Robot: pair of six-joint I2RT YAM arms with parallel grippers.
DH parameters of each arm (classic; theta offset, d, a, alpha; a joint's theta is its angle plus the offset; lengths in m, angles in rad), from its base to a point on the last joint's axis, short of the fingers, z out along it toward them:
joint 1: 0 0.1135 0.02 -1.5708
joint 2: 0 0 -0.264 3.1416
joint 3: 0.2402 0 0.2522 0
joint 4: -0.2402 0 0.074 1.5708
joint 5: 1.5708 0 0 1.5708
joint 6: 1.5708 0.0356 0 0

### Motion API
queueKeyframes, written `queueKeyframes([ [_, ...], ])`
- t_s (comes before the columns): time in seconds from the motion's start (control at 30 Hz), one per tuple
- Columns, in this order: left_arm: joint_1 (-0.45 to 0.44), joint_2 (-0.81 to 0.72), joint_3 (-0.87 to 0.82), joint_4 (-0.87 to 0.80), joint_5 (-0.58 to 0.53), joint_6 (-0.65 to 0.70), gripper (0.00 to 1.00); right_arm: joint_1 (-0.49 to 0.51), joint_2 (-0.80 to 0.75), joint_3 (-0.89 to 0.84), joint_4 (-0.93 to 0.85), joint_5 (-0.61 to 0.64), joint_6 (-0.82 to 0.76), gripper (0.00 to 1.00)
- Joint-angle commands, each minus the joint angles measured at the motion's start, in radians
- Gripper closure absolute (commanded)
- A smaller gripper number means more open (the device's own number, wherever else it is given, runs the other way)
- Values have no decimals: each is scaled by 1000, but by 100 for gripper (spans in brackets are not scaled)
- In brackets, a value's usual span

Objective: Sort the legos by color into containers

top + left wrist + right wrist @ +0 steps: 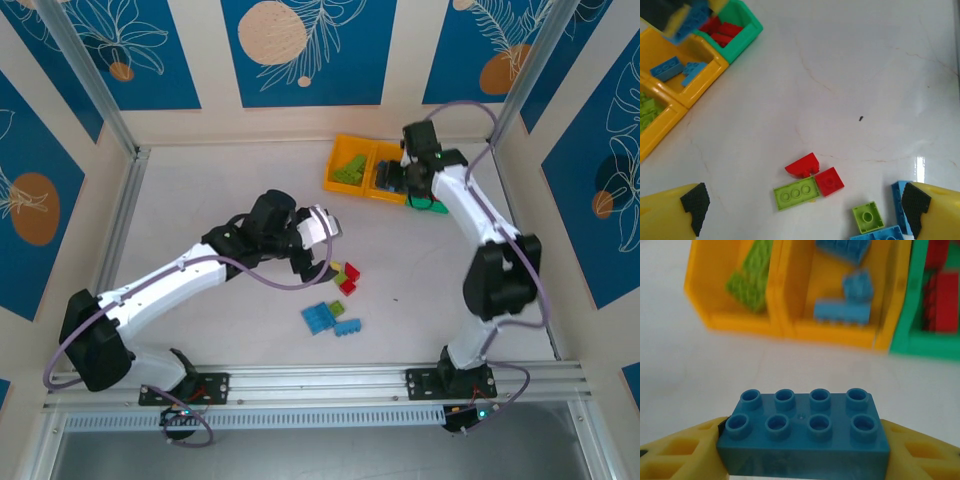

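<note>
The brick (802,440) is blue, the two bins (832,335) orange-yellow, the third bin (920,347) green.

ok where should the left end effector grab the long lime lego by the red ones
From above, pinching its narrow width at the free end: the long lime lego lies flat, studs down, and red legos touch the other end.

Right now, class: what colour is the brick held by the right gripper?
Blue. The brick in the right gripper shows best in the right wrist view.
</note>
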Motion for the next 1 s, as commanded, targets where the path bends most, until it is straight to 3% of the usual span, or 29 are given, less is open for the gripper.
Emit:
queueKeyframes([
  [0.0,-17,-2,19,28,-70,-86,0,-37,206,207,-81,30,-16,52],
  [0.1,-25,-24,3,28,-116,-125,0,-54,365,441,-176,19,-20,50],
  [0.2,-29,-48,-19,44,-151,-158,0,-56,481,625,-260,-9,-44,39],
  [0.3,-32,-57,-30,50,-167,-182,0,-64,499,677,-277,-36,-28,29],
  [0.43,-29,-47,-24,38,-187,-204,0,-63,478,704,-310,-55,-31,25],
  [0.6,-29,-13,-1,24,-179,-222,0,-69,400,663,-337,-84,-46,24],
  [0.83,-29,8,12,29,-164,-228,0,-95,250,533,-328,-184,-64,14],
  [0.97,-29,-1,3,27,-163,-224,0,-85,120,366,-308,-217,-67,14],
])
